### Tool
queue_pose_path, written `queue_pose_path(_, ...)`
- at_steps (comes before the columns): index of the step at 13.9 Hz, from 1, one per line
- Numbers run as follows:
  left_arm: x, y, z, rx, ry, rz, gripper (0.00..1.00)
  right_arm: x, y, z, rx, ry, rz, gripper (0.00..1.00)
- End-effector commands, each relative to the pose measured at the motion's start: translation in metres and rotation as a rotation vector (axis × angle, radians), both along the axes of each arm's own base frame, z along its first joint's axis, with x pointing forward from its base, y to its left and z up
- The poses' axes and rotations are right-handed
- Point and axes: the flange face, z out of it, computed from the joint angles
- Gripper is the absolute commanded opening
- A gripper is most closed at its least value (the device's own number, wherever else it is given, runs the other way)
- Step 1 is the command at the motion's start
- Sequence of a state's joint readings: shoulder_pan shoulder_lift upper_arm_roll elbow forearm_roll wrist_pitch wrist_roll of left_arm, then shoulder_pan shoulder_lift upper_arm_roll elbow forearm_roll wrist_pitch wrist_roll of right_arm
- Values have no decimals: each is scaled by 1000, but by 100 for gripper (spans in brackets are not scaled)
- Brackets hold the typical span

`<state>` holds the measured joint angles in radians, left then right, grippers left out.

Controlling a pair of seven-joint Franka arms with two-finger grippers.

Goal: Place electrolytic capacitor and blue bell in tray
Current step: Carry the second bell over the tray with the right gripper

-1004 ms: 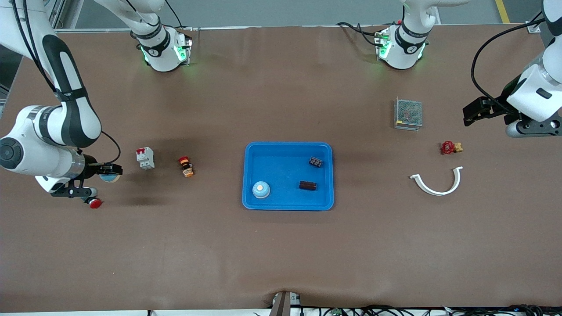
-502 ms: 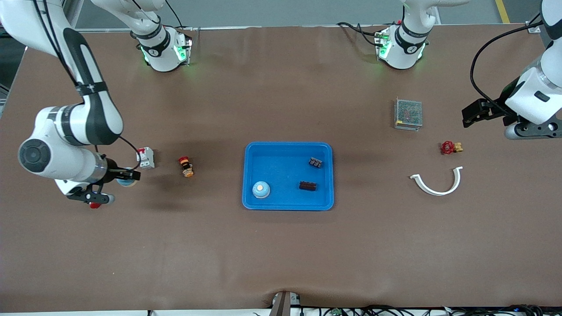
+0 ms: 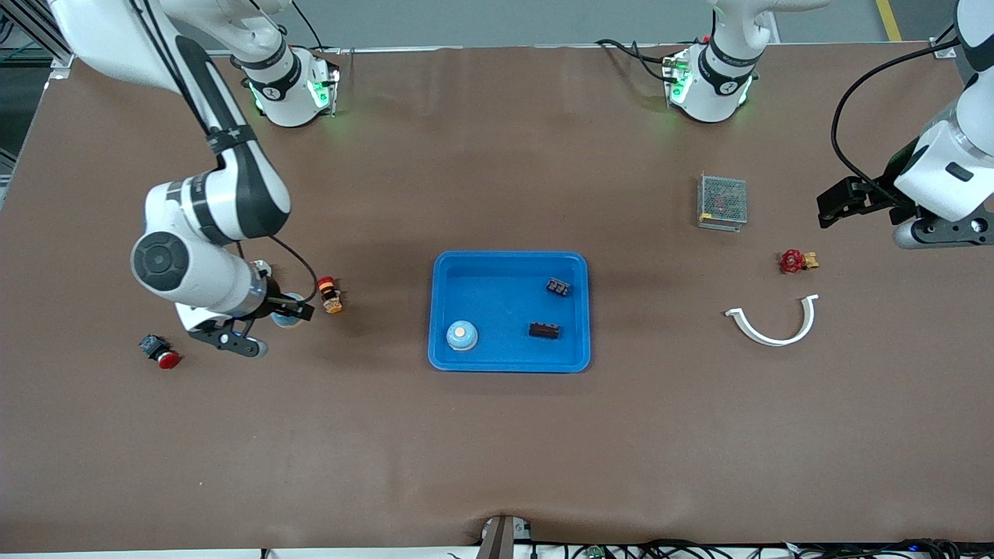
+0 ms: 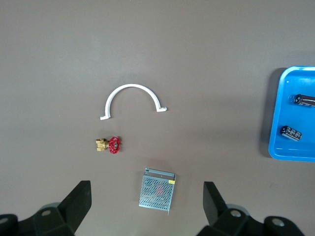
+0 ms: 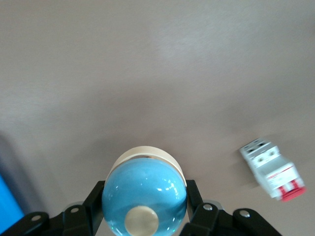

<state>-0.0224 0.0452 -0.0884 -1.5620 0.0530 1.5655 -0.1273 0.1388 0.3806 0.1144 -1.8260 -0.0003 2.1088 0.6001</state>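
Right gripper (image 5: 144, 209) clamps a glossy round blue bell (image 5: 144, 196) — left gripper (image 4: 146, 209) waits, spread wide.

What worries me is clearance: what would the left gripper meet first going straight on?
Probably the grey mesh box, framed between the left gripper's open fingers in its wrist view; depth unclear.

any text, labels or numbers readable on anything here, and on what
None can be read.
Mesh box: a yellow sticker, too small to read.
Circuit breaker: markings blurred.
Capacitors in the tray: print too small.
Robot bases: a round logo only, no legible words.
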Motion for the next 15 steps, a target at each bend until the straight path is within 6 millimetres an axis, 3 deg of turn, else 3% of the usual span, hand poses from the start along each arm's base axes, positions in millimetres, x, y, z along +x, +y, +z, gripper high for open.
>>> queue_pose_path(1, -2, 1, 0, 18, -12, 8, 100, -14, 39, 4, 2, -18, -71, 0)
queue_pose_path(6, -1, 3, 1, 16, -13, 11, 100, -37, 121, 2, 18, -75, -175, 0)
queue_pose_path(9, -1, 2, 0, 16, -15, 11, 100, -50, 163, -8, 40, -106, -231, 0)
queue_pose_path(15, 0, 2, -1, 16, -15, 11, 100, -69, 226, -33, 52, -94, -314, 0)
